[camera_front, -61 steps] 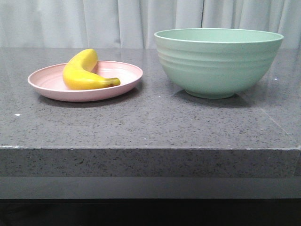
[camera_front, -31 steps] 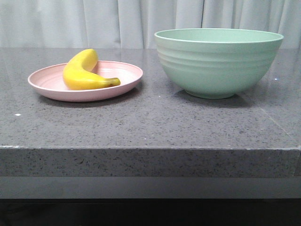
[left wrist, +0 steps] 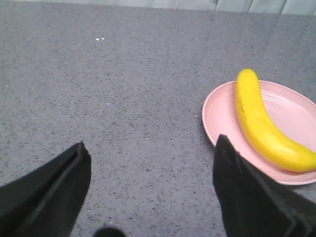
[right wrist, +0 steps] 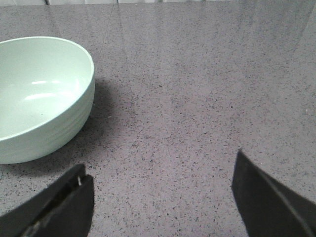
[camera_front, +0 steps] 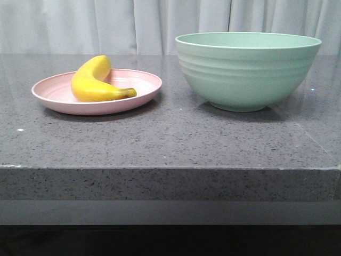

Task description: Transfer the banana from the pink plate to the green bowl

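The yellow banana lies on the pink plate at the left of the counter. The mint-green bowl stands upright at the right and looks empty in the right wrist view. Neither gripper shows in the front view. In the left wrist view my left gripper is open and empty over bare counter, with the plate and banana beside one finger. In the right wrist view my right gripper is open and empty over bare counter, apart from the bowl.
The grey speckled stone counter has its front edge near me. A pale curtain hangs behind the counter. There is a gap of bare stone between plate and bowl.
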Controlling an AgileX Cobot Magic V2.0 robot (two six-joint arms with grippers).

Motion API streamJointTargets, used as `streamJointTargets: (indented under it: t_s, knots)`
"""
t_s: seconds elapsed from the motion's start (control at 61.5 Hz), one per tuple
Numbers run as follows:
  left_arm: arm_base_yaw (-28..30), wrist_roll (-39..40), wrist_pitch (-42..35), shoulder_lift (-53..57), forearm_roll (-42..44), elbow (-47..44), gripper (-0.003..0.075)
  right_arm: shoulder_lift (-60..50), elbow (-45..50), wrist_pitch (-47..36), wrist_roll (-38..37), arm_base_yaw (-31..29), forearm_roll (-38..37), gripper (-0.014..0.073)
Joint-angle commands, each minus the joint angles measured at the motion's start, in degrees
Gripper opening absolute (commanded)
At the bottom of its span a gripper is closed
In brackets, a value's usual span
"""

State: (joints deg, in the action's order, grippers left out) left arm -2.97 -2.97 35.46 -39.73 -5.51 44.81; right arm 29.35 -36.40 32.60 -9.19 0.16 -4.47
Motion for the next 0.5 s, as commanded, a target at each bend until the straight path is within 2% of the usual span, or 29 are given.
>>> streamJointTargets:
  t_s: [0.0,0.081,0.293,0.407,0.488]
  knots:
    - [-1.2,-5.0,-2.0,-2.6,-6.4,4.2,0.0511,0.6,-1.3,-3.8,0.1,0.1,-0.9,0.0593]
    - [-3.8,-8.8,-1.9,-5.3,-9.8,6.1,0.0512,0.6,-1.3,-3.8,0.1,0.1,-0.9,0.0593]
    - [-12.8,-8.8,-1.5,-13.5,-9.7,12.1,0.0512,0.6,-1.3,-3.8,0.1,0.1,-0.9,0.0593]
    - [-17.8,-8.3,-0.5,-19.8,-6.2,16.6,0.0515,0.6,-1.3,-3.8,0.1,0.1,-0.9,0.0593]
    - [-20.6,-3.8,2.4,-24.8,-1.5,21.1,0.0515,0.6,-1.3,-3.8,0.1,0.1,-0.9,0.0593]
